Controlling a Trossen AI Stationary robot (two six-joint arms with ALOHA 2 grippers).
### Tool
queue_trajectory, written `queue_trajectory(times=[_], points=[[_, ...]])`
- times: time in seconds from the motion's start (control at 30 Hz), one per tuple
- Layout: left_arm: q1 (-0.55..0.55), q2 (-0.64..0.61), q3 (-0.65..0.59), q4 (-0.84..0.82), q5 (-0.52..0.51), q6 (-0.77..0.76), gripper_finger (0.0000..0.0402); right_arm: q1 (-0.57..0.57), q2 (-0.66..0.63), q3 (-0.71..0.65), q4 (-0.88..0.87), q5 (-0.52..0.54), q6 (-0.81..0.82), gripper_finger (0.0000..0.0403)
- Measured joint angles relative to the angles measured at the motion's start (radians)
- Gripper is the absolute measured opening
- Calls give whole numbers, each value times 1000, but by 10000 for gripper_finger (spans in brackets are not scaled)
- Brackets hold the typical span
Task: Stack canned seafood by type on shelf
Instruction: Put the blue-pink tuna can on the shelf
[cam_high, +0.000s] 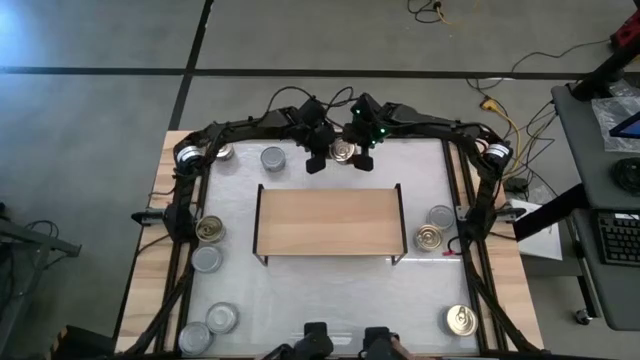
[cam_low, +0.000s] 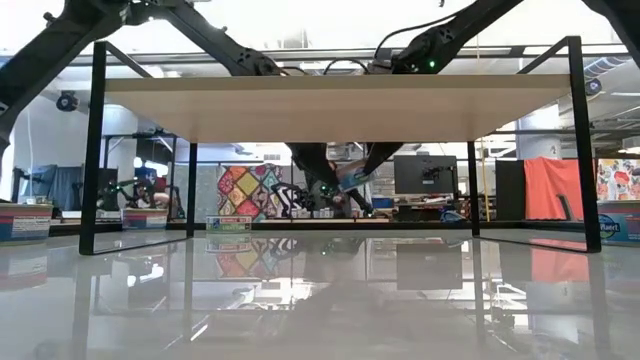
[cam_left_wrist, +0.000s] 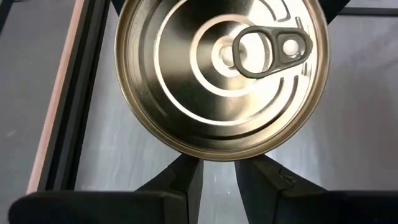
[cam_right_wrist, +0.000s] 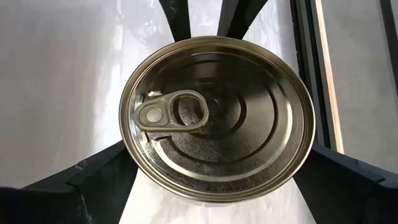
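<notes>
Before the shelf (cam_high: 330, 222), on its near side, two silver-topped tins (cam_high: 222, 318) and a gold-topped tin (cam_high: 461, 320) are seen waiting on the white tabletop. Beside the shelf, more pairs are laid out at either end: a gold tin (cam_high: 210, 230) to its left, another gold tin (cam_high: 430, 238) to its right, each with a silver neighbour. No tin is set on the pale wood board yet.

Behind the shelf, both grippers are met over one gold can (cam_right_wrist: 214, 118). It is straddled by the right gripper (cam_high: 358, 148), whose dark fingers are spread wide against opposite sides of the round body; it is judged to be gripped there, and from table height it appears raised and tipped. The left gripper (cam_left_wrist: 217, 180) is drawn almost closed, just a sliver showing between its fingers, at the can's rim from the opposite side; nothing is seen clamped in it.

The can is squat and round, so no long axis is offered. Its lid is glossy, ribbed in rings, with a pull tab. The board lies just nearward of it, and the right arm is better placed.
</notes>
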Motion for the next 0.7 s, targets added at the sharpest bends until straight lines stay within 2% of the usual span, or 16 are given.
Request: queue_trajectory(times=[0.5, 0.7], points=[[26, -65, -1, -65, -33, 1, 75, 10, -55, 0, -27, 12, 34, 378], [30, -72, -3, -93, -35, -5, 75, 11, 11, -9, -20, 38, 15, 379]])
